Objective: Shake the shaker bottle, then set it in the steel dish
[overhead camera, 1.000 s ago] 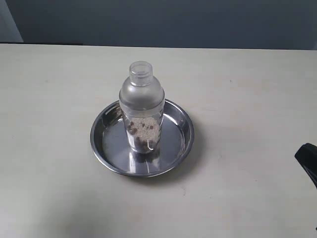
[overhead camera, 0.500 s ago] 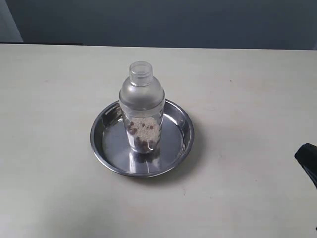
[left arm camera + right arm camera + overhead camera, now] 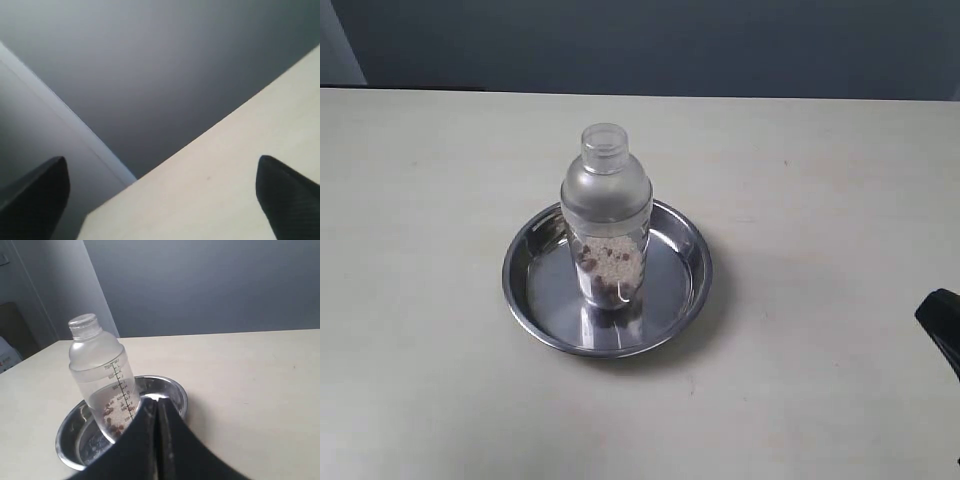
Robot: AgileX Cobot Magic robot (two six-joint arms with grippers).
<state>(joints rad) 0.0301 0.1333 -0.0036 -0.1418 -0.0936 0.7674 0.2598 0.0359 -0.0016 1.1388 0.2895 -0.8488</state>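
The shaker bottle (image 3: 606, 215) stands upright inside the steel dish (image 3: 680, 290), brown and pale grains at its bottom. From the right wrist view the bottle (image 3: 102, 377) and the dish (image 3: 176, 392) lie ahead of my right gripper (image 3: 156, 405), whose two fingers are pressed together, shut on nothing and apart from the bottle. A dark piece of the right arm (image 3: 942, 325) shows at the exterior view's right edge. My left gripper (image 3: 162, 200) is open, its fingertips (image 3: 282, 195) wide apart over a table corner; neither the bottle nor the dish shows there.
The pale table (image 3: 820, 200) carries the dish near its middle. A dark wall (image 3: 650, 45) runs behind the table's far edge. In the left wrist view the table corner (image 3: 95, 220) meets a grey wall.
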